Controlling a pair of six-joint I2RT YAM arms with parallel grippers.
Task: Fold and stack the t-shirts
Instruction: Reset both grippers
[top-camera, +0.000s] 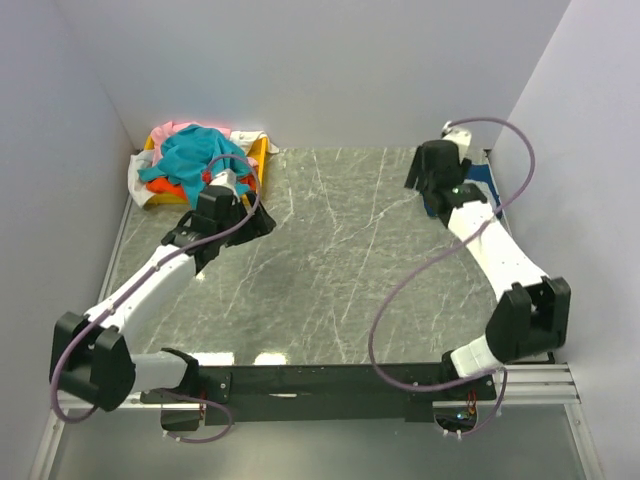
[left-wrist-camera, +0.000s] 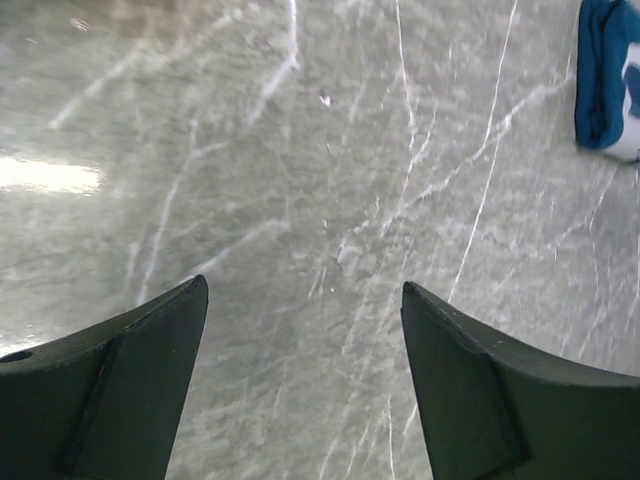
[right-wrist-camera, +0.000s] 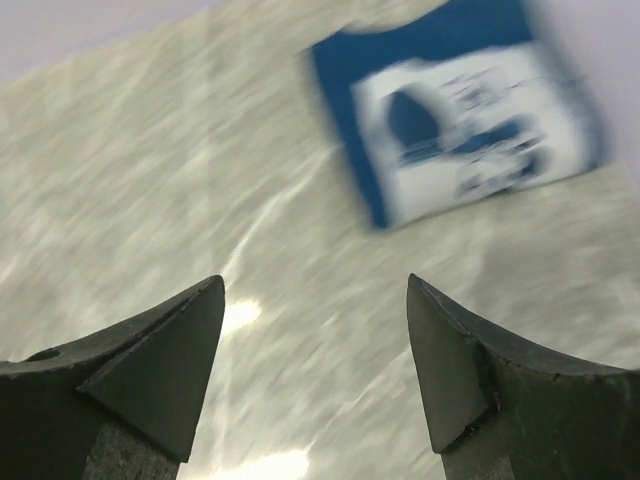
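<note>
The left gripper (left-wrist-camera: 305, 290) and right gripper (right-wrist-camera: 315, 285) hover with fingers apart, empty. A folded blue shirt (right-wrist-camera: 455, 110) lies far right; the other shirts (top-camera: 195, 160) are heaped in the yellow tray (top-camera: 258, 152) far left.

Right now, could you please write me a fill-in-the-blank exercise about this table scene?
The top t-shirt of the pile is ____ in colour.
The pile lies in a ____ tray.
The folded blue t-shirt lies near the ____ arm.
The left gripper and the right gripper both hold ____.
Missing words: teal, yellow, right, nothing.
</note>
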